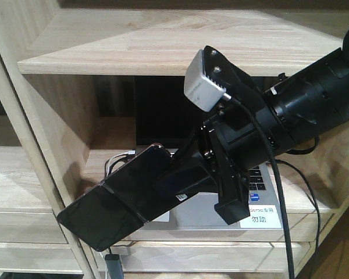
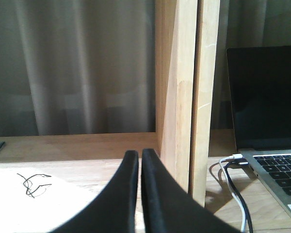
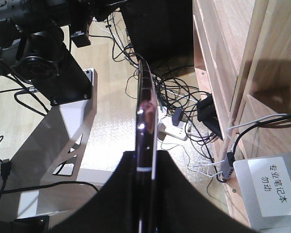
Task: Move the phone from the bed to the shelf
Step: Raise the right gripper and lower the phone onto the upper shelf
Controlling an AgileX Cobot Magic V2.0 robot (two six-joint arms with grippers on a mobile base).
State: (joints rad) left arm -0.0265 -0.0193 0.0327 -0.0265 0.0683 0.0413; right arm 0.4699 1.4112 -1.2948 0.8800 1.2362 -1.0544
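Jaws of your right pincer [image 1: 174,180] are pressing on both flat faces of the phone [image 1: 119,197], holding it by its right end. You are carrying it in the air just in front of the shelf [image 1: 163,46], tilted so its free left end is hanging lower, with the crease line showing across its middle. Behind it, on the shelf's lower board, a silver laptop [image 1: 195,216] is standing open with its screen dark, a white label [image 1: 262,216] lying at its near right corner. From the right wrist view you are seeing the phone edge-on, above the floor cables [image 3: 184,97]. Your left pincer [image 2: 139,160] is sitting narrow, its fingers [image 2: 128,184] nearly touching and gripping nothing, facing a shelf upright, with the laptop to its right.
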